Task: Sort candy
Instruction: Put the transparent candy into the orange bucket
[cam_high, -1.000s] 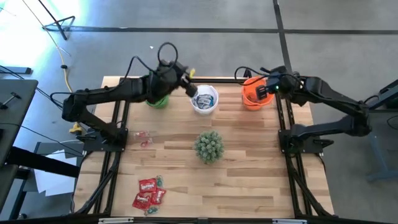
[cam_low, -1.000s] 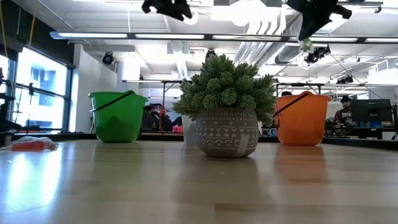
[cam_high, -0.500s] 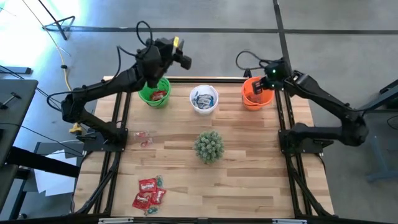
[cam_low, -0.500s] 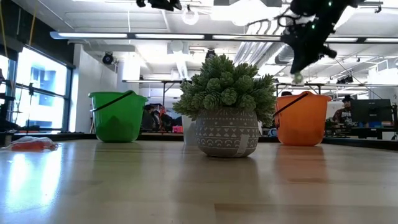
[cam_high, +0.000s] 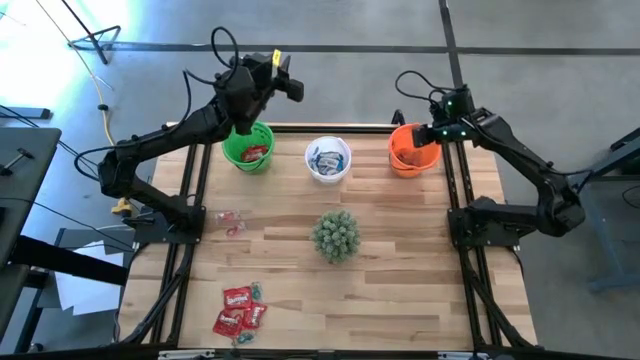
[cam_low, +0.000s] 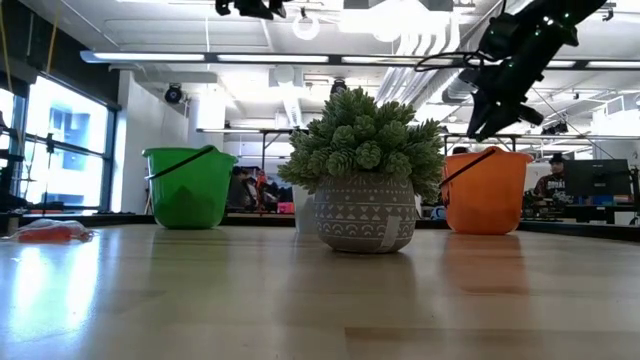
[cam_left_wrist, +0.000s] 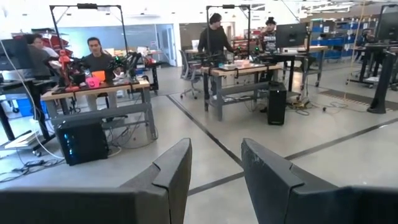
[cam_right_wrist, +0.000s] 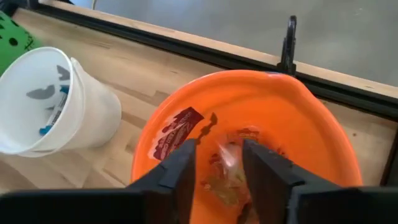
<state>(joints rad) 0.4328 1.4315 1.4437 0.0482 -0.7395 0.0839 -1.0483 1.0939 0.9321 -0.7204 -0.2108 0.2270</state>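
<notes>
- Overhead, a wooden table (cam_high: 400, 250) sits on a grey concrete floor, with a black frame along its edges.
- Far edge: green cup (cam_high: 248, 150), white cup (cam_high: 328, 160) and orange cup (cam_high: 409, 150) stand in a row, well apart.
- Centre: a spiky plant (cam_high: 336, 234) in a patterned pot; bare wood lies around it.
- Candy: a red cluster (cam_high: 241, 308) near the front-left corner; one clear-wrapped piece (cam_high: 232, 221) by the left edge; more pieces lie inside all three cups.
- Left gripper (cam_high: 290, 85) hangs beyond the far edge, past the green cup, fingers apart and empty.
- Right gripper (cam_right_wrist: 219, 163) hovers over the orange cup, fingers narrowly apart, a pale wrapper between them; grip cannot be told.
- Room beyond: workbenches, monitors and several people.
</notes>
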